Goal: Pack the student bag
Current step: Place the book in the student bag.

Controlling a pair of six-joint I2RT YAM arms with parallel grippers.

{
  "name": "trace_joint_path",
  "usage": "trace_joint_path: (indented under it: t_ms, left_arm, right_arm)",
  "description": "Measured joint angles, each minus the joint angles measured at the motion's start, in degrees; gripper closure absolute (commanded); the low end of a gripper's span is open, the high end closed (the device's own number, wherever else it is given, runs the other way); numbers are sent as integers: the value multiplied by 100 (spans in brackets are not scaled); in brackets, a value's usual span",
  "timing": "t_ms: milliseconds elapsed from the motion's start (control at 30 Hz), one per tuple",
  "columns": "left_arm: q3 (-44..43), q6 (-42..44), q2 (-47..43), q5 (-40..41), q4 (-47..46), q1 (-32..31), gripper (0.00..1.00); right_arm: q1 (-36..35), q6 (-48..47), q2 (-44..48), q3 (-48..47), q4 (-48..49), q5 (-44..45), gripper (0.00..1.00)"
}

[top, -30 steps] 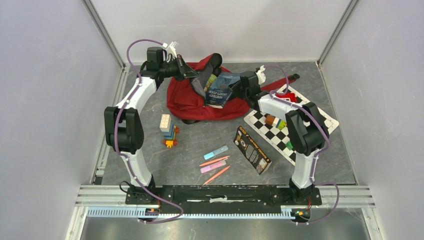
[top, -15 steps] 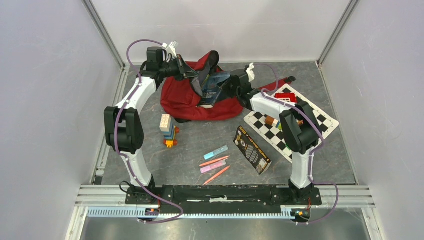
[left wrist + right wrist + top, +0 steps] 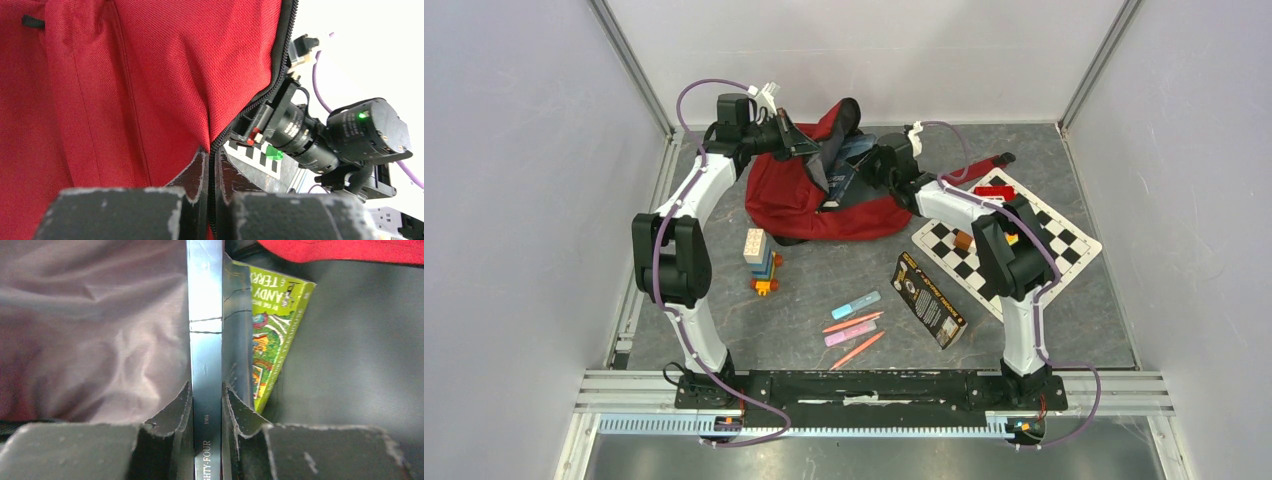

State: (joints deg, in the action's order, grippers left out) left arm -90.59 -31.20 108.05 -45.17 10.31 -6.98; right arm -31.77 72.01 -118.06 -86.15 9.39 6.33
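Left hand point(image 3: 210, 162) is seen pinched on the zip edge of the student bag point(image 3: 789, 200), which is lying at the far side of the surface point(image 3: 844, 280). Right hand point(image 3: 206, 400) is clamped on a blue-grey book point(image 3: 205, 315) inside the dark lining, beside a green book point(image 3: 270, 320).

In the right wrist view, the spine lettering of the slim blue-grey book point(image 3: 205, 340) is cut off by the lower edge, only "GHTY-FOUR" being legible. The green illustrated paperback point(image 3: 272, 320) is half concealed behind it, with its title cropped. In the top view, much of the blue-grey book and the fingertips of the right gripper point(image 3: 207, 392) are visible inside the mouth of the dark red fabric backpack point(image 3: 794, 200). The small coloured pieces point(image 3: 962, 240) on the black-and-white chequered board point(image 3: 1049, 230) are partly masked by the right arm and cannot be identified.
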Motion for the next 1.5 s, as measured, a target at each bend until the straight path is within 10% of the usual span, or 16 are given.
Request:
trace_joint_path:
  t_ms: [700, 1033, 1500]
  left_arm:
    - [-7, -2, -13, 0, 9, 0, 98]
    - [-79, -2, -24, -7, 28, 0, 98]
    - [-98, -7, -35, -9, 26, 0, 98]
  right_arm:
    - [85, -507, -437, -339, -1296, 439, 100]
    - [24, -520, -673, -1438, -861, 398, 100]
    - [46, -175, -859, -553, -431, 496, 100]
